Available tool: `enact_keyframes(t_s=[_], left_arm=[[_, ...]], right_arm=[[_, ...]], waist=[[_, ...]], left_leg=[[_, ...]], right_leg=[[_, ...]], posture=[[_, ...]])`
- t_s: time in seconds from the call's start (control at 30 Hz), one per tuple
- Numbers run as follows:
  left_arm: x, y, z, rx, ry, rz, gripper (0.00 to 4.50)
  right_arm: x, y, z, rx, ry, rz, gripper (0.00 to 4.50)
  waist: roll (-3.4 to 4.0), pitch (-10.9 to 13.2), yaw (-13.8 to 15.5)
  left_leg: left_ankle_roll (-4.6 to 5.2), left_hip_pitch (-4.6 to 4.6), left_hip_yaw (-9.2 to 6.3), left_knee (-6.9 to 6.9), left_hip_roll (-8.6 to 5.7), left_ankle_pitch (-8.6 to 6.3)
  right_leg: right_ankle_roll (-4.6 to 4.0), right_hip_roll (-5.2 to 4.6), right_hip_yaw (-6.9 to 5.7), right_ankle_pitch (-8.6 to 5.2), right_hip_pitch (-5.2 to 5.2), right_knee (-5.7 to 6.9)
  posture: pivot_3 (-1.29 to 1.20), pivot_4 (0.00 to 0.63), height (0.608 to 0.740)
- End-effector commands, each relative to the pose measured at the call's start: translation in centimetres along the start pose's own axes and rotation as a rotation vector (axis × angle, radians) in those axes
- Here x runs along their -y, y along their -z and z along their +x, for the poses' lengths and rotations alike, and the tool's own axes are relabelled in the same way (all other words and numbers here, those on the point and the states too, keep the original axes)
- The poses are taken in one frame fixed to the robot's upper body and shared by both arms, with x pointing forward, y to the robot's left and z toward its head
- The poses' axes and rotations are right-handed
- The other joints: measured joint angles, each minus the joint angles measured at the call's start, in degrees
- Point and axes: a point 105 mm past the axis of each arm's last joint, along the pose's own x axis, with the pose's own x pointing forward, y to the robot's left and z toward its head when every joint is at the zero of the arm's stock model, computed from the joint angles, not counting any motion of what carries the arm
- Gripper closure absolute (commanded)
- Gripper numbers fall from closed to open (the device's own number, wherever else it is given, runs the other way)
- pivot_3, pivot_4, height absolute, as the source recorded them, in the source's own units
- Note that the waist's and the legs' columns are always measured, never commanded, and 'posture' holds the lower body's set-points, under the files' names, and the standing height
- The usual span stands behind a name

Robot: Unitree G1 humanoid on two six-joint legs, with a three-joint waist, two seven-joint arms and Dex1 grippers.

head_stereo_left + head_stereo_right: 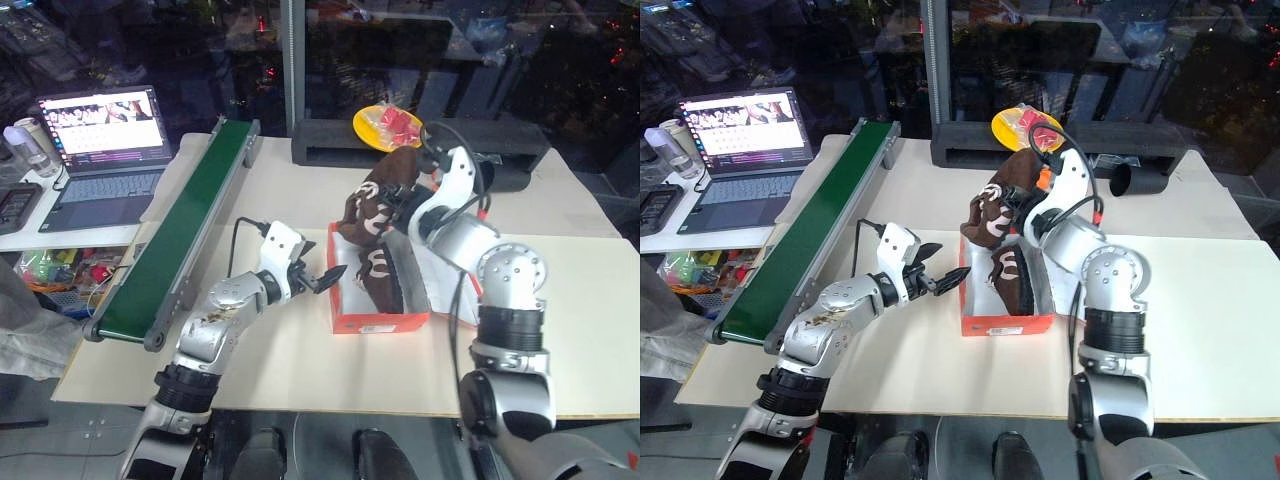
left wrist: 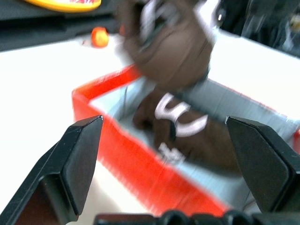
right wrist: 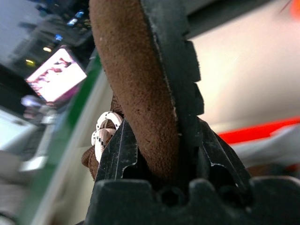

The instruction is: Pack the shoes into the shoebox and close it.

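Observation:
The orange-red shoebox (image 1: 380, 322) stands open on the table, its white inside showing. One dark brown shoe (image 1: 385, 275) with white markings lies inside it. The other shoe (image 1: 378, 195) hangs tilted above the box's far end, and my right gripper (image 1: 402, 203) is shut on it. In the right wrist view the fingers (image 3: 119, 150) clamp the brown suede (image 3: 136, 70). My left gripper (image 1: 325, 278) stands open just left of the box with nothing between its fingers. It faces the box's wall (image 2: 136, 154) in the left wrist view. The lid lies open to the right, mostly hidden under my right arm.
A green conveyor belt (image 1: 180, 230) runs along the table's left side, with an open laptop (image 1: 100, 150) beyond it. At the back sit a yellow plate (image 1: 385, 125) with red pieces and a long black bar (image 1: 330, 140). A black cylinder (image 1: 1135, 178) lies back right.

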Motion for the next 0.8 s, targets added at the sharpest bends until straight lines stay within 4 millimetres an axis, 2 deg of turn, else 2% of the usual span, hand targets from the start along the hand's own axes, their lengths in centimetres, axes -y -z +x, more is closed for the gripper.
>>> enact_keyframes(t_s=[0.03,0.2,0.37,0.53,0.63,0.7,0.8], left_arm=[[0.6,-1.0,-0.2,0.039,0.038,0.064,0.01],[0.6,-0.7,-0.2,0.029,0.047,0.07,0.01],[1.1,-0.8,0.0,0.039,0.066,0.086,0.01],[1.7,-0.6,-0.1,0.035,0.093,0.097,0.01],[2.1,-0.6,-0.6,0.031,0.14,0.134,0.01],[2.0,-0.9,-1.9,0.039,0.192,0.192,0.01],[0.3,-1.2,-3.2,0.024,0.171,0.289,0.01]], right_arm=[[-2.2,1.1,-0.6,-0.153,-0.115,-0.071,3.3],[-1.9,2.8,-1.3,-0.308,-0.14,-0.077,3.3],[0.1,6.5,-1.8,-0.505,-0.079,-0.148,3.3],[0.5,10.2,-1.4,-0.619,-0.057,-0.167,3.3],[0.3,11.8,-1.4,-0.678,-0.068,-0.167,3.3],[0.3,12.4,-1.3,-0.701,-0.07,-0.163,3.3],[0.6,12.8,-0.9,-0.723,-0.06,-0.152,3.3]], waist=[[0.0,0.0,-0.02],[0.02,0.01,0.28],[0.02,0.01,0.66],[0.02,0.01,0.16],[0.02,0.01,0.02],[0.02,0.01,0.02],[0.03,0.0,-0.07]], left_leg=[[0.0,0.02,0.0,-0.02,0.0,0.0],[0.0,0.0,0.01,-0.02,-0.05,0.0],[0.02,-0.03,0.01,-0.01,-0.07,-0.01],[0.02,0.0,0.03,-0.01,-0.04,-0.01],[0.02,0.01,0.03,-0.01,-0.03,-0.01],[0.02,0.01,0.02,-0.01,-0.03,-0.01],[0.02,0.02,0.04,-0.01,-0.01,-0.01]], right_leg=[[0.0,0.0,0.01,0.0,0.01,0.0],[0.0,-0.05,0.0,0.0,0.02,0.0],[0.0,-0.07,-0.01,0.0,0.03,-0.06],[0.0,-0.03,0.0,0.0,0.03,-0.03],[0.0,-0.02,0.01,0.0,0.0,0.0],[0.0,-0.02,0.01,0.0,0.01,0.01],[0.0,-0.01,0.01,0.0,0.01,0.01]], posture=[[0.0,0.15,0.734],[0.0,0.15,0.734],[0.0,0.15,0.734],[0.0,0.15,0.734],[0.0,0.15,0.734],[0.0,0.15,0.734],[0.0,0.15,0.734]])
